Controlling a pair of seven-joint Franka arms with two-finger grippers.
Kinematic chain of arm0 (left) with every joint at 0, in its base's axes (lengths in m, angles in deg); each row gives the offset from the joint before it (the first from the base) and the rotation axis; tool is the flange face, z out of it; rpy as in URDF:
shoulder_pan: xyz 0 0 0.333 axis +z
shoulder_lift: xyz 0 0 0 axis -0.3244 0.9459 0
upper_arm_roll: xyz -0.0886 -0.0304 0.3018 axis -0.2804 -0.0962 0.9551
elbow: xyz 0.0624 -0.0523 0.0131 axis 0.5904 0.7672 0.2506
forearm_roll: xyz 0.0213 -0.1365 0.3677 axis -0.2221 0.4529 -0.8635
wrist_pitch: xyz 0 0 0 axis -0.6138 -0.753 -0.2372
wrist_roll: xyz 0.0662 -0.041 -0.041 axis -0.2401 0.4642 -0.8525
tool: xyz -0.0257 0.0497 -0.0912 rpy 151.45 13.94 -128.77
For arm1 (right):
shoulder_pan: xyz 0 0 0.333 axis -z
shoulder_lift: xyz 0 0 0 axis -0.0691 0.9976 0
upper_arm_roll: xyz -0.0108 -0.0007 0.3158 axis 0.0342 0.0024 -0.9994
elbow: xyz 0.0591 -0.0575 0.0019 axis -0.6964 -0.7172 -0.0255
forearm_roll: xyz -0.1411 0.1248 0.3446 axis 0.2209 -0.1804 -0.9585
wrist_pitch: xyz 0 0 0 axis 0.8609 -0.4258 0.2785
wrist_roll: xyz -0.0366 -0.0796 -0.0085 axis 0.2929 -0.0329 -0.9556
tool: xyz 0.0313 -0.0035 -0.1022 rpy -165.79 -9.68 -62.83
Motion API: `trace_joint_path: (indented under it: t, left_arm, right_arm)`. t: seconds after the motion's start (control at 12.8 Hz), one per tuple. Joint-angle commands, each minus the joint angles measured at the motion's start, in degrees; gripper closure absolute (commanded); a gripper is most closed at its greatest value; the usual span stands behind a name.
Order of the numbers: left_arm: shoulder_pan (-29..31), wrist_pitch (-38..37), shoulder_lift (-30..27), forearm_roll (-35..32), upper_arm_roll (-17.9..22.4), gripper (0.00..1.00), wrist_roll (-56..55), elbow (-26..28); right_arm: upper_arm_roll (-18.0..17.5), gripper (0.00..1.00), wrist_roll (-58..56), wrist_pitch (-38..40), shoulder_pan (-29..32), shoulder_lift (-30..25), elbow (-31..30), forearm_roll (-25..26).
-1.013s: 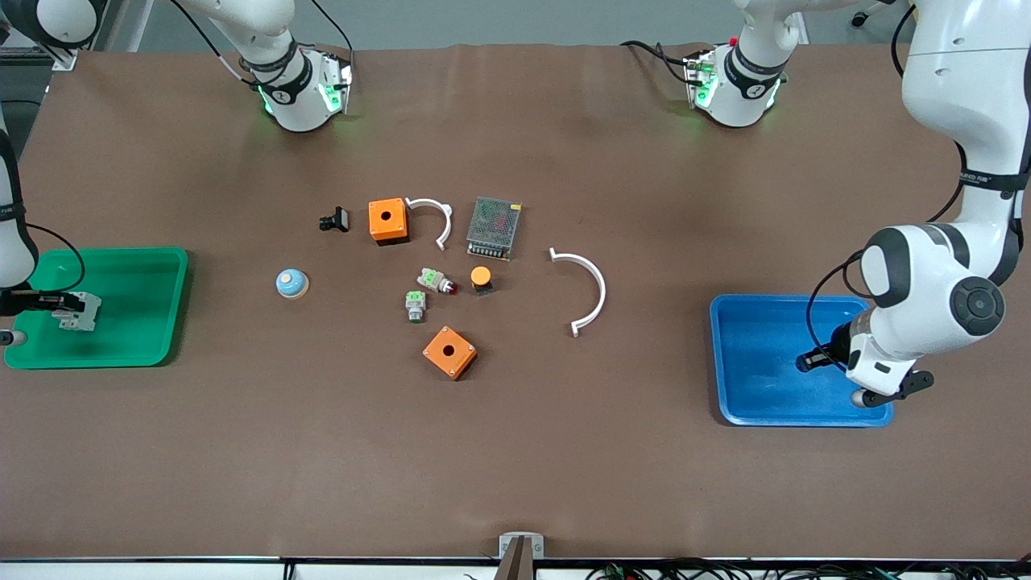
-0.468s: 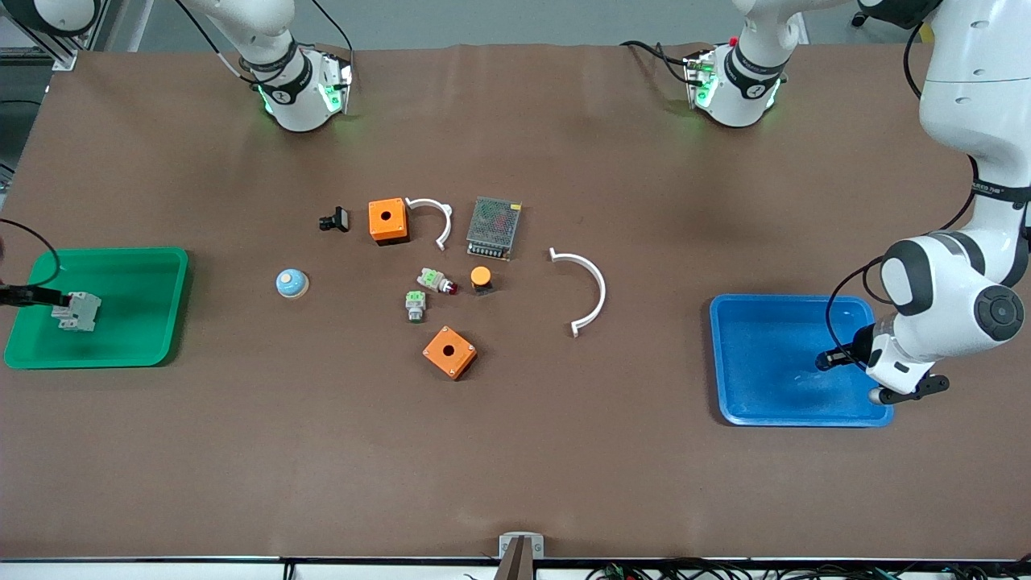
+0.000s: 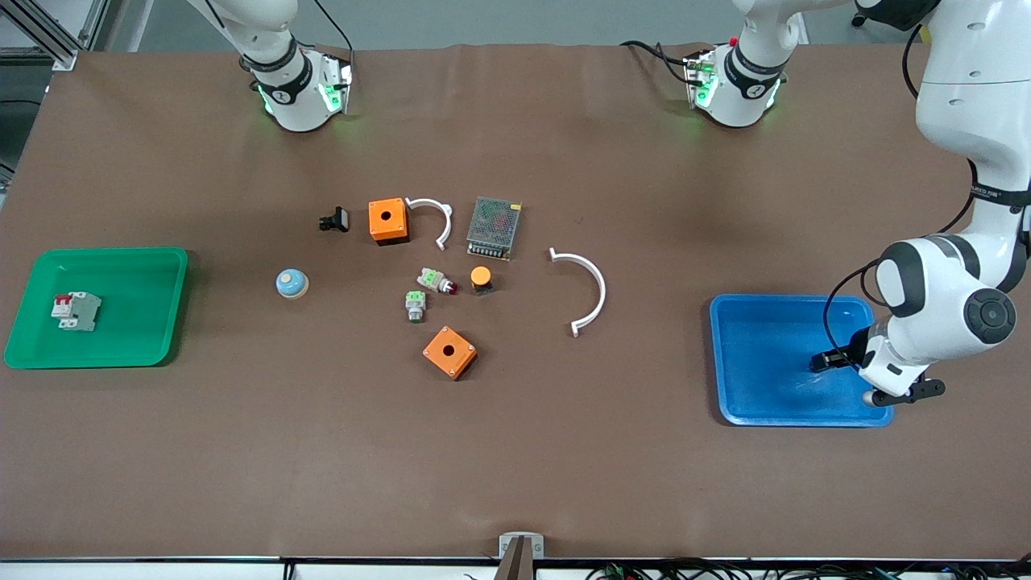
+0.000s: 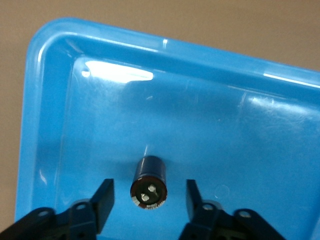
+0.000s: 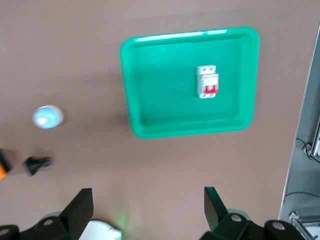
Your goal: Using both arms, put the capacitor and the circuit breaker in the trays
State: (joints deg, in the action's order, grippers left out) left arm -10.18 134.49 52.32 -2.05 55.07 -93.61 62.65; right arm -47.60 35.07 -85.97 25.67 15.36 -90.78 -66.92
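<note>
The left pincer [image 4: 148, 200] hangs open over the capacitor [image 4: 148, 182] lying in the blue tray [image 4: 45, 100]. The right pincer [image 5: 148, 210], spread wide and empty, is high above the table [image 5: 75, 60]; the circuit breaker [image 3: 76, 311] lies in the green tray [image 3: 153, 266].

This is a robotics lab or test bench. Two white arms are bolted at the table's [image 3: 515, 483] edge farthest from the front camera, their bases [image 3: 302, 93] lit green, with cables trailing off that edge. A brown mat covers the whole top. Small electrical parts lie near its middle: orange boxes [image 3: 388, 220], push-buttons [image 3: 415, 305], a meshed power supply [image 3: 494, 227] and white curved clips [image 3: 584, 290]. A green tray [image 3: 129, 354] sits at the right arm's end, a blue tray [image 3: 765, 354] at the left arm's. Aluminium framing [image 3: 40, 32] shows past one corner.
</note>
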Motion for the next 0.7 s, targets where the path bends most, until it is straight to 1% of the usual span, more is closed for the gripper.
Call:
trace_joint_path:
  t: [0.0,0.16,0.31,0.39,0.47,0.62]
  left_arm:
    - [-0.49,-2.85,-2.28,-1.1,-0.35,0.0,-0.15,-3.14]
    - [-0.84,-10.83,-5.0,-1.1,-1.13,0.0,-0.15,-6.74]
    - [-0.76,-14.11,-9.04,-1.1,-2.37,0.0,-0.15,-8.94]
    - [-0.76,-15.51,-10.71,-1.1,-2.37,0.0,-0.06,-10.61]
    - [-0.76,-19.09,-11.43,-1.19,-2.37,0.0,0.02,-14.71]
    - [-1.02,-31.2,-11.52,-1.02,-2.63,0.0,0.02,-22.02]
  right_arm:
    - [0.34,0.02,5.79,2.55,-5.87,-4.6,-2.46,-0.89]
    - [0.34,0.02,8.69,2.47,-9.22,-4.87,-2.72,-3.25]
    - [0.34,0.02,12.82,1.86,-11.24,-6.09,-5.69,-7.64]
    - [0.34,0.02,15.01,1.24,-12.91,-7.23,-7.8,-8.79]
    - [0.34,0.02,18.6,0.54,-15.53,-8.63,-9.48,-8.98]
    - [0.43,0.02,24.33,-0.34,-19.23,-10.4,-11.24,-8.98]
